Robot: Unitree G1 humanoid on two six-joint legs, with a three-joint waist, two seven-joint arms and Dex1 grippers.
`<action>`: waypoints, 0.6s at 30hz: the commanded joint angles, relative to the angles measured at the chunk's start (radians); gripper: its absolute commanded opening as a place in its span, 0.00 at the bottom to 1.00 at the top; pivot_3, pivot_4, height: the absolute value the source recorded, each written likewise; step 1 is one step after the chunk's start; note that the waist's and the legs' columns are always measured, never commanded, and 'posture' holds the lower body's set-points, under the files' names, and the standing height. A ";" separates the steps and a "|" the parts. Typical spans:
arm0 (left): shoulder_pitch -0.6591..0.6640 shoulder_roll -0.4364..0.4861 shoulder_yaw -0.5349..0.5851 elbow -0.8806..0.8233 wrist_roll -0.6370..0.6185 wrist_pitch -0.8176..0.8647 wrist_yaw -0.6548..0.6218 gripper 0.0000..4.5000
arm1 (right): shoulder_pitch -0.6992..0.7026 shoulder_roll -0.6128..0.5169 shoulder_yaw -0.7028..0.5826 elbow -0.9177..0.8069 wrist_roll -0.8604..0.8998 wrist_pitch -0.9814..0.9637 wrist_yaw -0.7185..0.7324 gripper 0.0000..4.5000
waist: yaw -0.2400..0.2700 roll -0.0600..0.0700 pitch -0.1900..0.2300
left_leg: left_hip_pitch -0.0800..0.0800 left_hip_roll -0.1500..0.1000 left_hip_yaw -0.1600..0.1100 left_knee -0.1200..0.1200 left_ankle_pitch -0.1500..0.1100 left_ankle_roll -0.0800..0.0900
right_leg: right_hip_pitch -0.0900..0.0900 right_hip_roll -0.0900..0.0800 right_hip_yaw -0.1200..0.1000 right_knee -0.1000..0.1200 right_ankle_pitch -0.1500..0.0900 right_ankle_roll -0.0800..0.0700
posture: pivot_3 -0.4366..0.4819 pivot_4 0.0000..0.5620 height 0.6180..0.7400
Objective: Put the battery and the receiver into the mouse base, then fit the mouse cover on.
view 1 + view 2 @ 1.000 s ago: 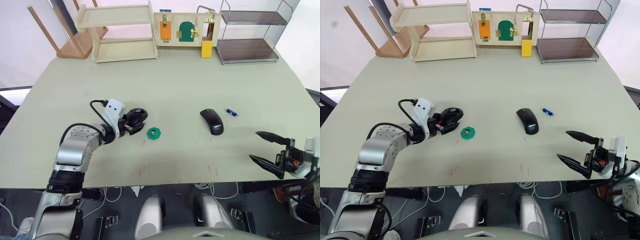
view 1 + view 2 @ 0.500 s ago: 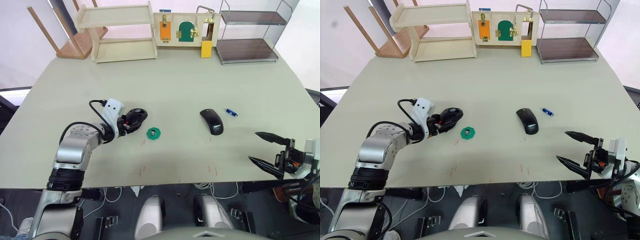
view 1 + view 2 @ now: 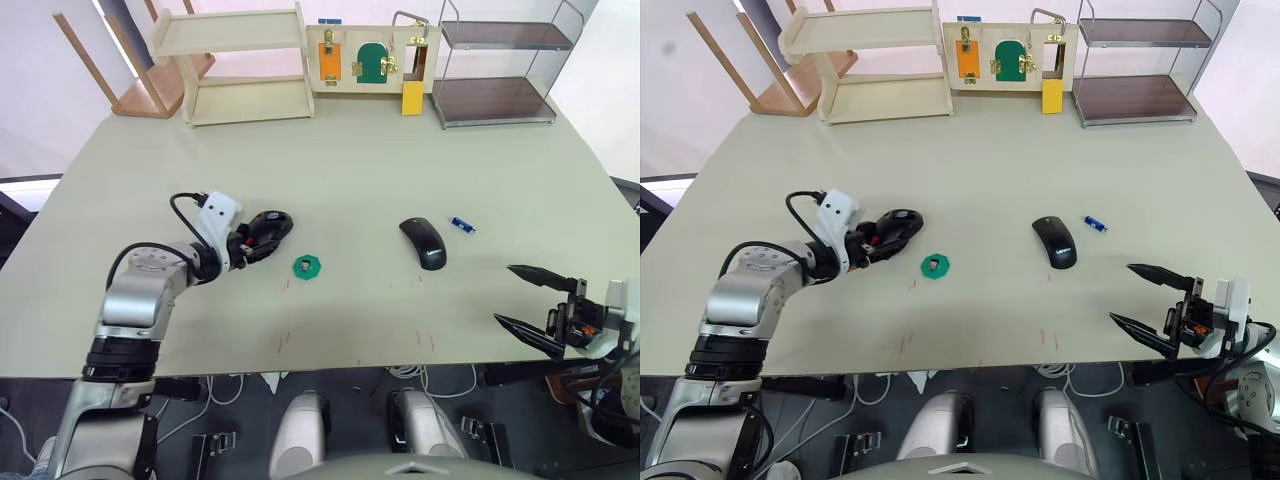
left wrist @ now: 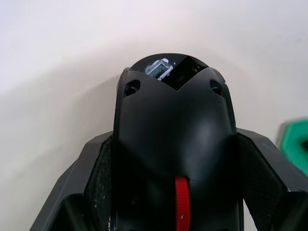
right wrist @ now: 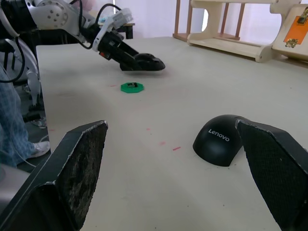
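Your left gripper (image 3: 252,244) was clamped on the mouse base (image 3: 270,226), which was just off the table (image 3: 360,160) toward your left; in the left wrist view the two black fingers (image 4: 98,183) pressed against both flanks of the base (image 4: 174,144), with the red scroll wheel (image 4: 181,202) between them and an open compartment at the far end. Just beside the base, on the side toward the table's middle, sat a green octagonal disc (image 3: 308,266) with a tiny dark piece on its centre, which appeared to be the receiver (image 3: 934,265), though it was too small for you to be sure. The mouse cover (image 3: 424,242) rested dome up right of centre, well apart from the base, and its pale mark read "Lenovo" in the right wrist view (image 5: 222,139). The battery (image 3: 462,225) lay near the cover, on its right and a little farther from you, not touching it. Your right gripper (image 3: 530,297) hung at the near right edge of the table with its fingers spread wide and nothing between them. At the far edge stood a wooden shelf (image 3: 235,62), a latch board (image 3: 375,58) and a wire rack (image 3: 500,65).
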 commanded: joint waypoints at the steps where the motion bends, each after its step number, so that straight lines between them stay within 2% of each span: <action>1: -0.025 0.057 0.032 -0.083 -0.030 -0.049 -0.086 0.66 | 0.002 -0.002 -0.009 -0.030 0.013 -0.007 0.007 1.00 | 0.000 0.000 0.000 | 0.000 0.000 0.000 0.000 0.000 0.000 | 0.000 0.000 0.000 0.000 0.000 0.000 | 0.48 0.27 1.00; 8: -0.065 0.111 -0.038 -0.208 -0.063 -0.029 -0.212 0.66 | -0.009 -0.006 -0.006 -0.028 0.015 -0.002 0.012 1.00 | 0.001 0.000 0.000 | 0.000 0.000 0.000 0.000 0.000 0.000 | 0.000 0.000 0.000 0.000 -0.001 -0.002 | 0.48 0.27 1.00; 18: -0.105 0.064 -0.183 -0.370 -0.073 0.054 -0.229 0.66 | -0.003 -0.011 -0.011 -0.045 0.018 0.009 0.009 1.00 | -0.001 0.000 0.000 | 0.000 0.000 0.000 0.001 0.000 0.000 | 0.000 0.000 0.000 0.000 0.000 0.000 | 0.48 0.27 1.00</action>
